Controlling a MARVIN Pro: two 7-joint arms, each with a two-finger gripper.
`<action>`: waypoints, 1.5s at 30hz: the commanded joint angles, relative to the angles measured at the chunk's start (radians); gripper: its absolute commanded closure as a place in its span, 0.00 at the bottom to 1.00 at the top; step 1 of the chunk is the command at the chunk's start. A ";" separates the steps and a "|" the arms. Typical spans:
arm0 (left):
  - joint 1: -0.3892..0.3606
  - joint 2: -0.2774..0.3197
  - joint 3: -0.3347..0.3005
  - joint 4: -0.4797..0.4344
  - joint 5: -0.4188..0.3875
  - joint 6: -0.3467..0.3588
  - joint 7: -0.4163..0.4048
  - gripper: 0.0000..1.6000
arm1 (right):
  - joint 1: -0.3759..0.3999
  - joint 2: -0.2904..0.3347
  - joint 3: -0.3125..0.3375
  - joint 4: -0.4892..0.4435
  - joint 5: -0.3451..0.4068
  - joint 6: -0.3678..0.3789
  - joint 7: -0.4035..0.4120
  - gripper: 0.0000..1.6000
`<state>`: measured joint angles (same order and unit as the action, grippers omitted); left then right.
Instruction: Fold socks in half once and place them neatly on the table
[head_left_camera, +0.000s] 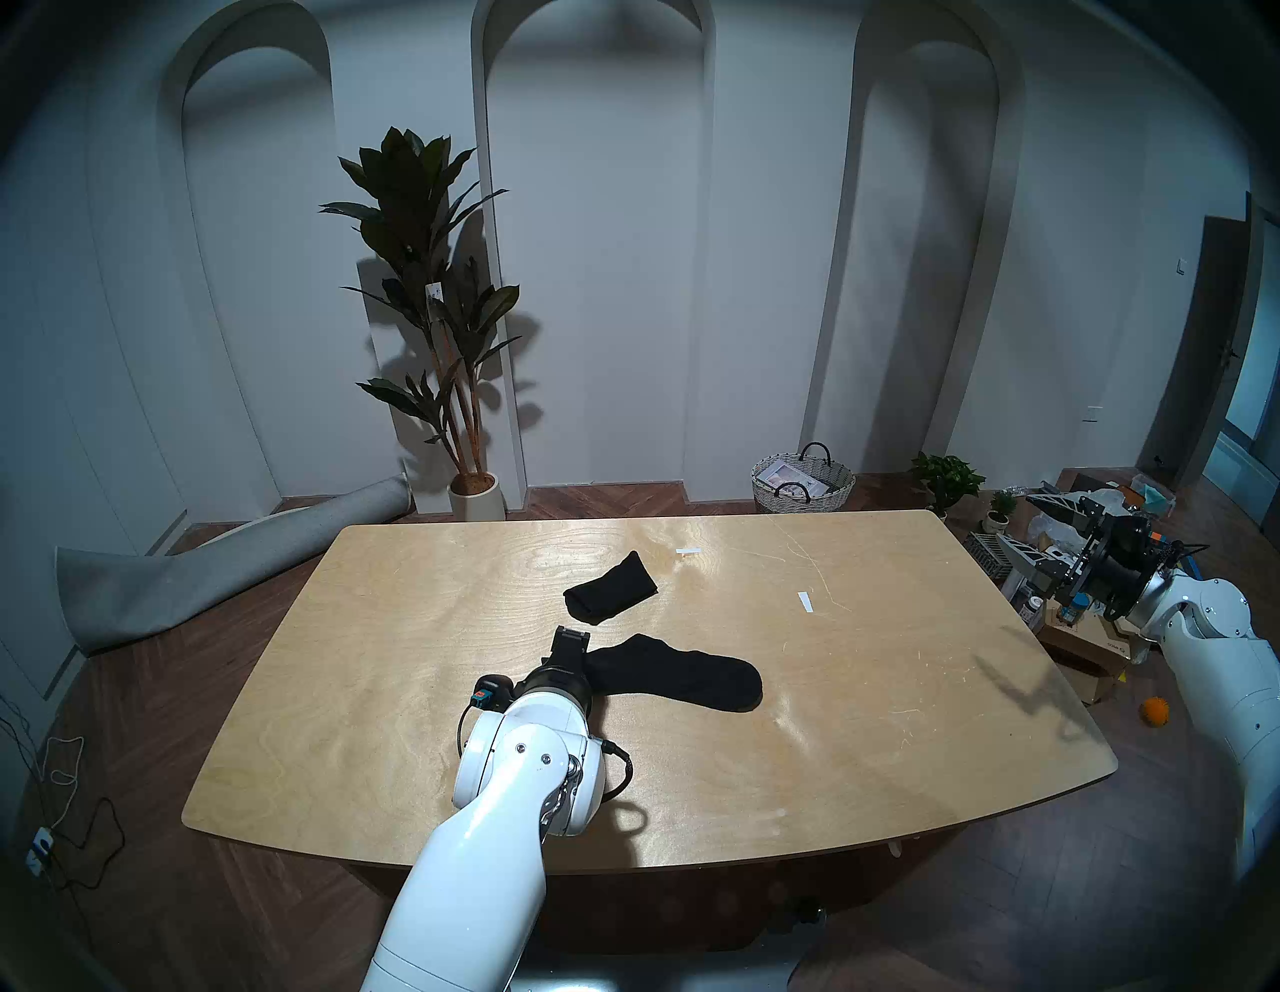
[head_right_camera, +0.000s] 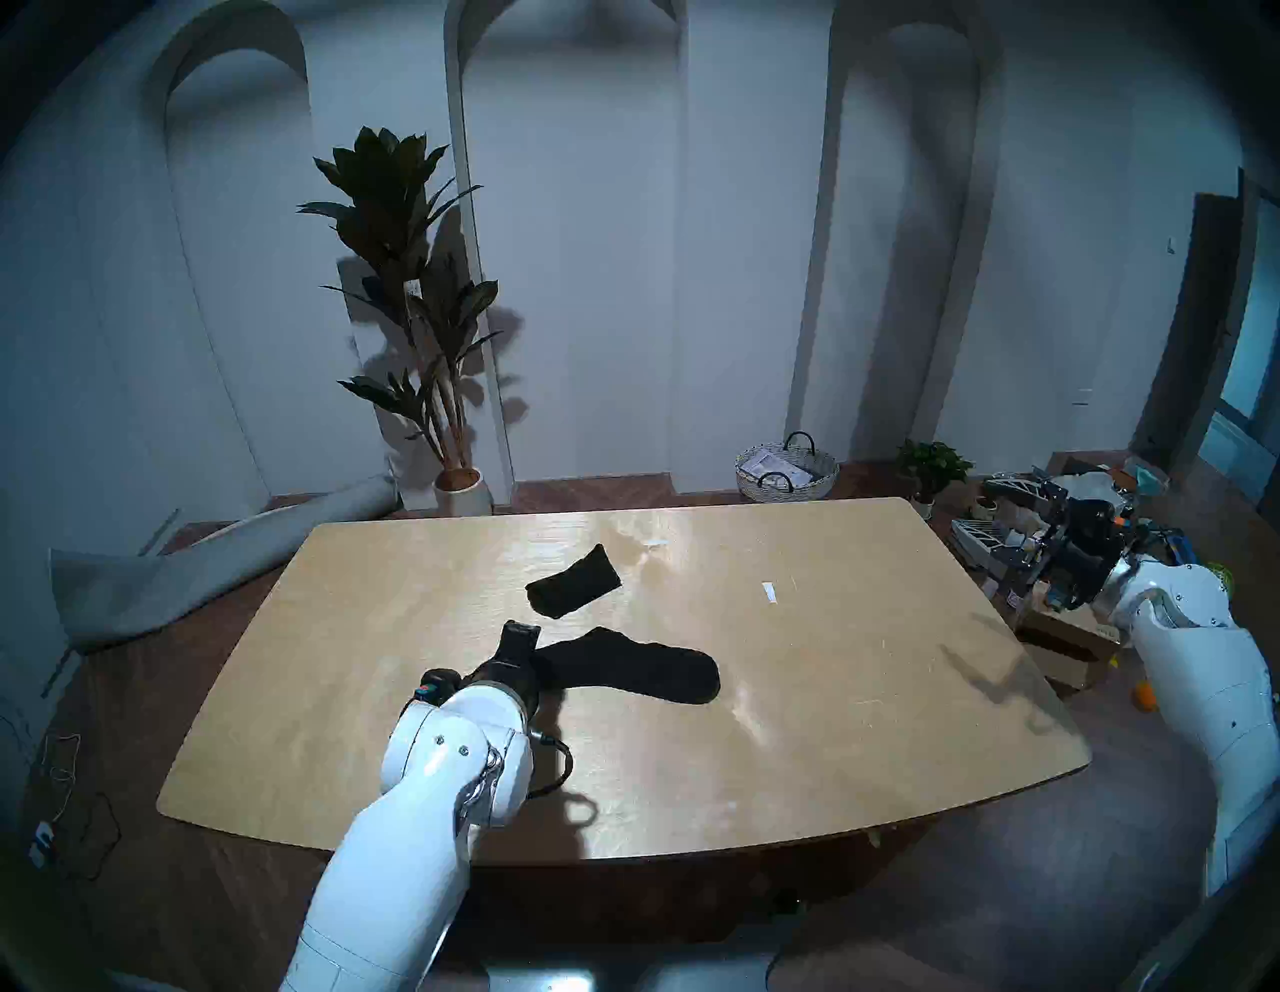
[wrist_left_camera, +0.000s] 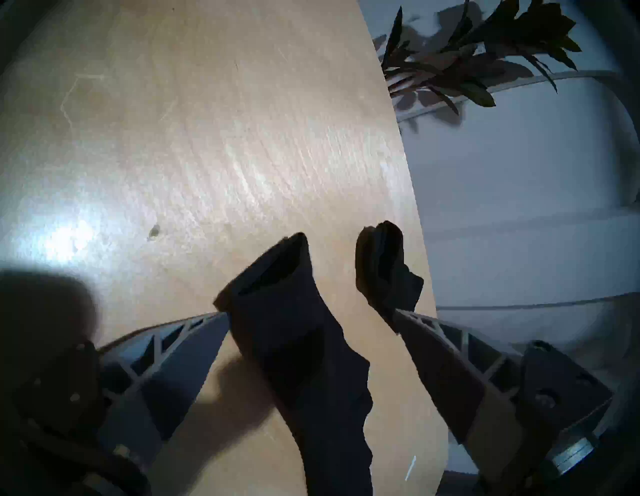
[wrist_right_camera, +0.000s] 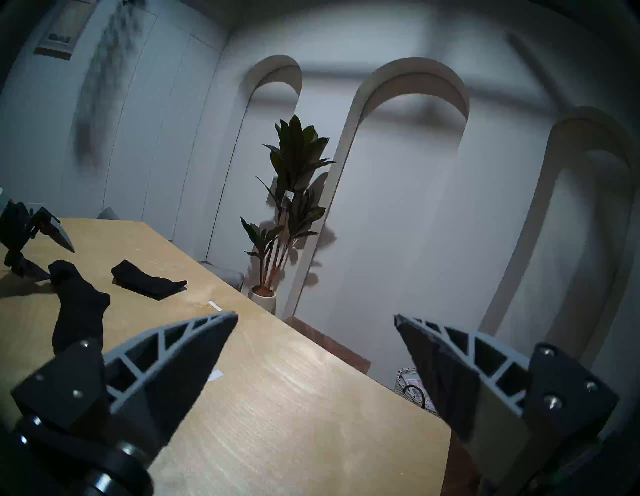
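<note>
Socks (head_left_camera: 675, 674): black matte knit | table (head_left_camera: 900, 693): glossy plywood, rounded corners

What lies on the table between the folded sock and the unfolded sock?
Only bare table; the head view shows a wood strip separating the folded sock from the unfolded sock.

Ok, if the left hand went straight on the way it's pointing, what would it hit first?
Most likely the unfolded sock: its open cuff lies between the fingers of the open left hand. Beyond that is bare table. The folded sock looks off to one side, though depth is unclear.
</note>
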<state>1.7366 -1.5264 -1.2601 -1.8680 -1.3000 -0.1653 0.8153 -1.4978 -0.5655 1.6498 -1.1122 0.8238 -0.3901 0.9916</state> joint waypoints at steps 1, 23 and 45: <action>-0.044 -0.012 -0.006 0.026 0.004 -0.015 -0.031 0.00 | 0.050 0.000 0.012 0.007 0.023 -0.024 0.034 0.00; -0.080 0.005 -0.013 0.151 -0.017 0.035 -0.061 0.29 | 0.011 0.012 0.066 -0.038 0.054 -0.023 0.061 0.00; 0.000 0.078 -0.017 0.020 0.181 -0.100 -0.044 1.00 | -0.133 0.011 0.160 -0.140 0.062 -0.019 0.027 0.00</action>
<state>1.7068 -1.4866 -1.2808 -1.7632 -1.2209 -0.2166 0.7518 -1.5969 -0.5557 1.7809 -1.2072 0.8751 -0.4118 1.0264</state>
